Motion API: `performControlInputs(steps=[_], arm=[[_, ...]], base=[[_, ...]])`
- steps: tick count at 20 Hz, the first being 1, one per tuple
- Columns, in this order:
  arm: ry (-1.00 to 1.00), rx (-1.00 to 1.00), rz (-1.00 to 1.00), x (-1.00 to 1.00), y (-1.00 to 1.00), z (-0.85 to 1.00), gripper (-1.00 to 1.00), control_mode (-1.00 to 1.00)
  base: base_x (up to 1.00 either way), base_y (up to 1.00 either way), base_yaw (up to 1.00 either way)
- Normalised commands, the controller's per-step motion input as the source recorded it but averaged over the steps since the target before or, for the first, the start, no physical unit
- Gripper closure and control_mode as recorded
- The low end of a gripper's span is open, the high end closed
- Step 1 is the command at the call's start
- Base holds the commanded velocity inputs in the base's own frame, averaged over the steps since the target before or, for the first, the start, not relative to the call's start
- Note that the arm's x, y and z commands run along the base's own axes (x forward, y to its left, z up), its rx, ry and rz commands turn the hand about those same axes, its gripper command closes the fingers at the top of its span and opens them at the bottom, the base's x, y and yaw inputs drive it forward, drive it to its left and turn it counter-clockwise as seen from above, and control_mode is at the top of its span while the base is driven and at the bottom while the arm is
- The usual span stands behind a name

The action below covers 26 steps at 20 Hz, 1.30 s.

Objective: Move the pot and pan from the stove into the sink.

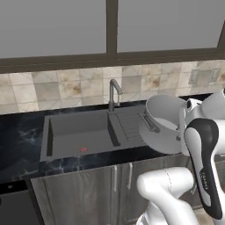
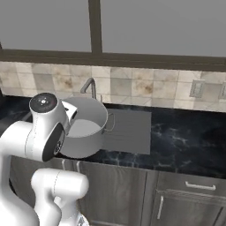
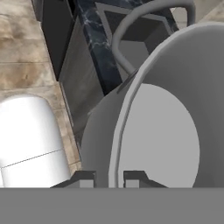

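The pot [image 1: 163, 127] is a silver-grey stockpot with loop side handles, held up roughly upright above the ribbed drainboard [image 1: 129, 122] at the right end of the sink [image 1: 77, 136]. My gripper [image 3: 109, 178] is shut on the pot's rim, one fingertip [image 3: 84, 179] outside the wall and the other inside. From the right base view the pot [image 2: 87, 129] hangs just behind the arm's wrist, its mouth facing up. The dark basin lies to the pot's left, under the curved faucet [image 1: 114, 91]. The pan and the stove are out of view.
A small red item [image 1: 83, 150] lies on the basin floor. Black marble counter [image 2: 185, 141] runs right of the drainboard, with cabinet doors [image 2: 119, 190] below. A tiled wall with outlets [image 2: 197, 88] stands behind, under a window.
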Motion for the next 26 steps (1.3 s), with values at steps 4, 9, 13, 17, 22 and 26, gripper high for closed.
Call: performControlInputs(steps=[4,9,13,17,22,26], arm=[[0.0,0.0,0.0,0.0,0.0,0.0,1.0,1.0],[0.0,0.0,0.0,0.0,0.0,0.0,1.0,1.0],[0.0,0.0,0.0,0.0,0.0,0.0,1.0,1.0],[0.0,0.0,0.0,0.0,0.0,0.0,1.0,1.0],[0.0,0.0,0.0,0.0,0.0,0.0,1.0,1.0],[0.0,0.0,0.0,0.0,0.0,0.0,1.0,1.0]], base=[[0.0,0.01,0.0],[0.0,0.37,0.0],[0.02,0.62,0.0],[0.05,0.68,0.0],[0.1,0.67,-0.01],[0.04,0.62,-0.01]])
